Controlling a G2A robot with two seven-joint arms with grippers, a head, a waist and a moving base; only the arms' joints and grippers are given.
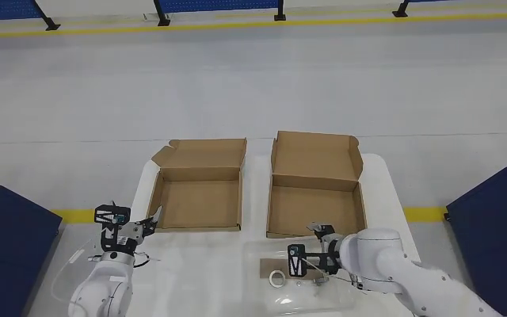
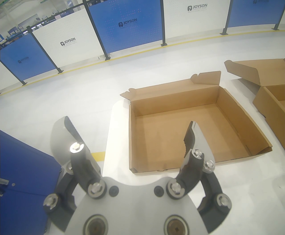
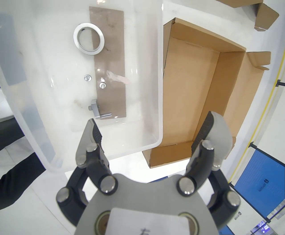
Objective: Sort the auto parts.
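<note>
Beneath right tool [image 3: 151, 117], bin [image 3: 159, 77] partly cropped

The top view's lower edge cuts off the clear plastic bin [image 1: 252, 285], and the right arm [image 1: 380, 269] hides its right side. Apart from the ring [image 1: 276, 277], the parts in it are too small to tell there. Closer up, 2 small round fasteners [image 3: 87, 77] could be nuts or bolt heads. The bin and a gripper finger partly hide the right cardboard box [image 2: 267, 106], and picture edges leave 1 corner of the left cardboard box [image 3: 265, 15]
</note>
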